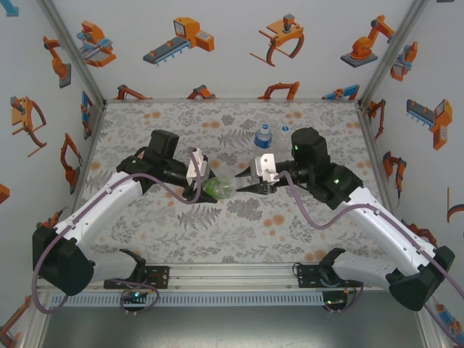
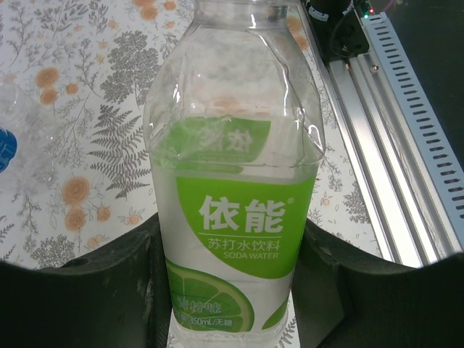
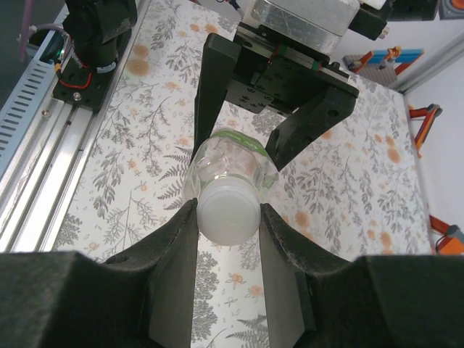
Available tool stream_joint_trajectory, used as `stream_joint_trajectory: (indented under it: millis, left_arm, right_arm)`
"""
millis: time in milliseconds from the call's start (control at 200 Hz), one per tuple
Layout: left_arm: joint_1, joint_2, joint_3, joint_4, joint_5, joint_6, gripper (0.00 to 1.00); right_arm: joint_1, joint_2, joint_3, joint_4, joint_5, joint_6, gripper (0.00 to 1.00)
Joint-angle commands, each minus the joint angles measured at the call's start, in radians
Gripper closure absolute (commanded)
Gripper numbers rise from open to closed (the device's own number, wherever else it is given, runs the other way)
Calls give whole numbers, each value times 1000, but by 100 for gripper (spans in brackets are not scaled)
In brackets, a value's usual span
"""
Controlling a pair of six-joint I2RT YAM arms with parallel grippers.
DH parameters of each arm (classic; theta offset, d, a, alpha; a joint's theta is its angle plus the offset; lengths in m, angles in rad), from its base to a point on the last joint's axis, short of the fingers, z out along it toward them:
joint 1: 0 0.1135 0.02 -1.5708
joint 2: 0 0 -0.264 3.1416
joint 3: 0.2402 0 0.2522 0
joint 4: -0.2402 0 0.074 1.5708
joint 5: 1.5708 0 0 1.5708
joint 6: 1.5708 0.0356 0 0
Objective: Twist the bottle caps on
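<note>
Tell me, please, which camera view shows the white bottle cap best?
Right wrist: the white cap sits large and central, pinched by the right gripper at the green-label bottle neck. From above it is too small to make out; left wrist frames the label.

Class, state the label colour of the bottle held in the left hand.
The label is bright green with white lettering; the left wrist view shows it best.

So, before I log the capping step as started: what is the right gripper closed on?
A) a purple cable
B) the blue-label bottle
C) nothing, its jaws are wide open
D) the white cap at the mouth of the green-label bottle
D: in the right wrist view the right gripper pinches the white cap from both sides at the mouth of the green-label bottle, whose body the left gripper holds.
</note>
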Motion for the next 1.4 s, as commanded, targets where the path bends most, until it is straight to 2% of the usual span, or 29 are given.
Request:
stream_joint_trajectory:
  millis: [0,180,320,431,521,676,821,941,1031,1162,1392]
  left_arm:
    - [7,-5,35,-13,44,22,100]
    - [7,-7,35,-14,51,24,100]
    - [6,-8,38,-13,54,23,100]
    - [7,-17,25,33,29,-16,100]
    - [9,-27,0,105,-31,-75,100]
    - [10,-31,-19,167,-128,-129,100]
    - [8,-26,-25,200,-186,-160,100]
    - [8,-25,-32,220,-210,-176,100]
    - [7,-24,-32,222,-224,-180,100]
    - [1,-16,-31,222,-256,-183,100]
    - [-2,-11,-28,209,-260,-175,100]
  right_arm:
    - [9,-30,-6,-11,-47,-50,100]
    - [9,-29,-42,2,-46,-23,100]
    - [9,-14,-69,93,46,158,100]
    - [9,-8,-121,229,194,443,100]
    - [9,-13,-182,341,383,732,100]
    - [9,-7,-224,374,620,1199,100]
    - [8,27,-188,268,695,1630,100]
    - [9,74,-156,192,675,1872,100]
    - [8,97,-123,115,673,1948,100]
    - [8,96,-130,148,681,2036,100]
    - [-1,107,-77,102,669,1906,100]
